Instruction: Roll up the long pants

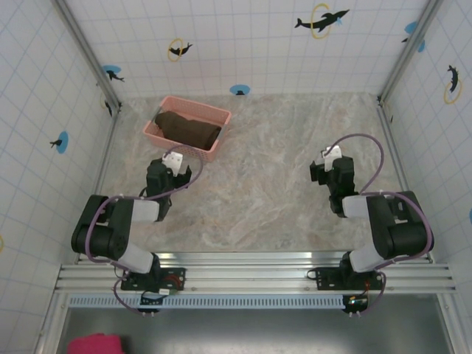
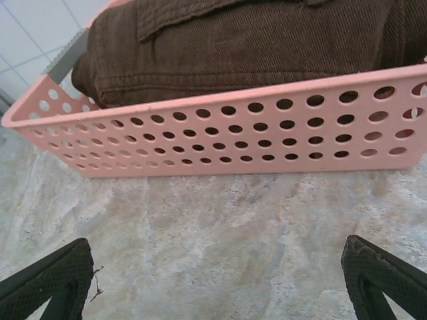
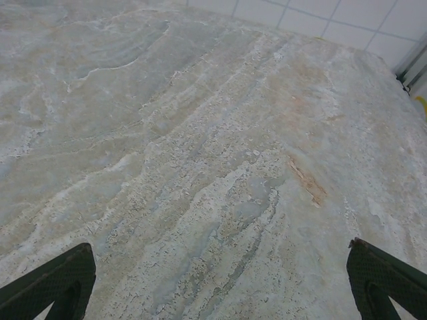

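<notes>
Top external view: the long pants (image 1: pixel 189 128) are dark brown and lie bunched up inside the pink basket (image 1: pixel 199 104). The basket sits on the stone-look table (image 1: pixel 273 169), at the far left part of it, close to the tiled wall. The pants fill most of the basket and no leg hangs over the side.

The left gripper (image 1: pixel 175 157) hangs just in front of the basket's near wall and points at it. It is not touching the basket or the pants. The right gripper (image 1: pixel 330 156) is well apart from the basket, over the bare right side of the table.

Left wrist view: the basket's near wall (image 2: pixel 220 133) has rows of round holes. The brown pants (image 2: pixel 253 47) pile up behind it and rise above the rim, and a stitched seam shows on the cloth. The left gripper (image 2: pixel 213 283) has its two black fingers (image 2: pixel 53 277) spread wide apart, with nothing between them but table.

Right wrist view: the right gripper (image 3: pixel 220 283) is spread wide too, and its black fingers (image 3: pixel 57 283) hold nothing. Below it is bare table (image 3: pixel 200 133) with a small brown mark (image 3: pixel 308 181).

A bright pink cloth lump (image 1: pixel 96 344) lies down below the near edge of the table, on the left.
</notes>
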